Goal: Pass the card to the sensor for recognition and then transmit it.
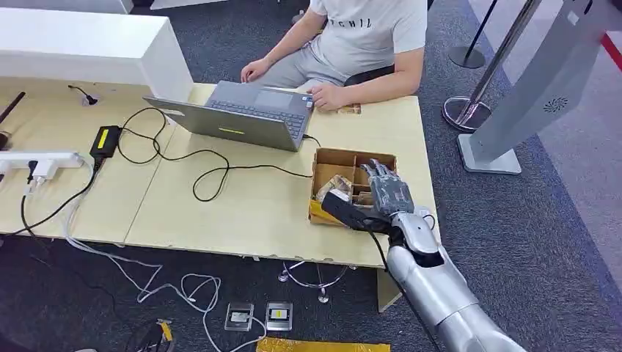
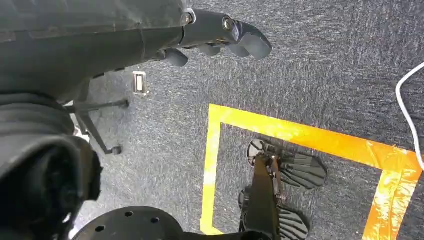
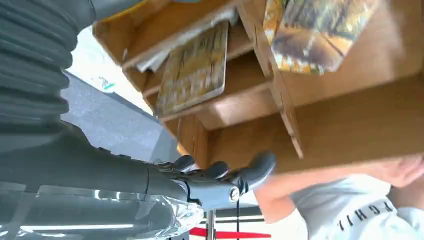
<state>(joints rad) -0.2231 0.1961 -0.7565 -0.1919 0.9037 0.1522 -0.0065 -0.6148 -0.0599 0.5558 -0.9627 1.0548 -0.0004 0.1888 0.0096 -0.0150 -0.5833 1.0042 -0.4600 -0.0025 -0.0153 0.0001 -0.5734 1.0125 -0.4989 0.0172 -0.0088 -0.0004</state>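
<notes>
- Card (image 3: 192, 72): a flat rectangular card with rounded corners and a mottled brown-and-yellow printed face. It lies in a compartment of the open, partitioned brown wooden box (image 1: 334, 158), leaning tilted against a divider; its long axis runs along the compartment.
- A second card (image 3: 315, 32) with a similar yellow-brown print sits in the neighbouring compartment.
- Box position: near the right edge of the pale wooden bench (image 1: 242, 213), toward its front.
- Right hand (image 1: 385, 192): over the box, fingers spread and extended, grasping nothing; no contact with a card can be confirmed.
- Left hand (image 2: 220, 35): hanging over the floor, fingers loosely apart, holding nothing.
- Bench also carries a grey open laptop (image 1: 249, 117), black cables and a white power strip (image 1: 40, 160).
- A seated person in a white T-shirt (image 1: 367, 37) rests hands at the far edge.
- Floor: dark grey carpet (image 1: 543, 220) marked with yellow tape (image 2: 300, 132).
</notes>
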